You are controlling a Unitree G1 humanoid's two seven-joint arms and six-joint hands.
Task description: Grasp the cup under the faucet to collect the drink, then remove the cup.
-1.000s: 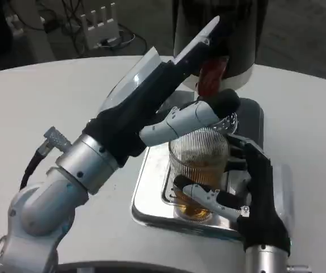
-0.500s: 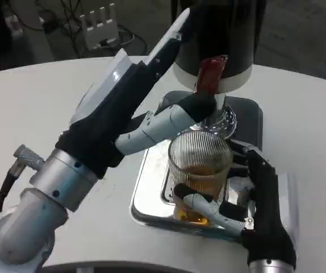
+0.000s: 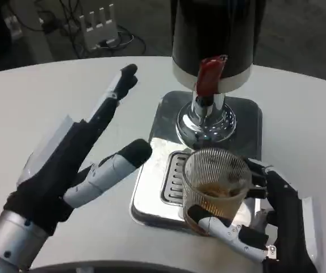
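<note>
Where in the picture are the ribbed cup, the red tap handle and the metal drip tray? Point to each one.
ribbed cup (image 3: 215, 179): head view, on its clear ribbed side wall.
red tap handle (image 3: 208, 77): head view, on the middle of the handle.
metal drip tray (image 3: 146, 193): head view, on its bare left rim.

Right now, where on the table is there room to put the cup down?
Bare white table lies behind the left hand, and more right of the drip tray. It is crowded around the cup, right hand and dispenser.
</note>
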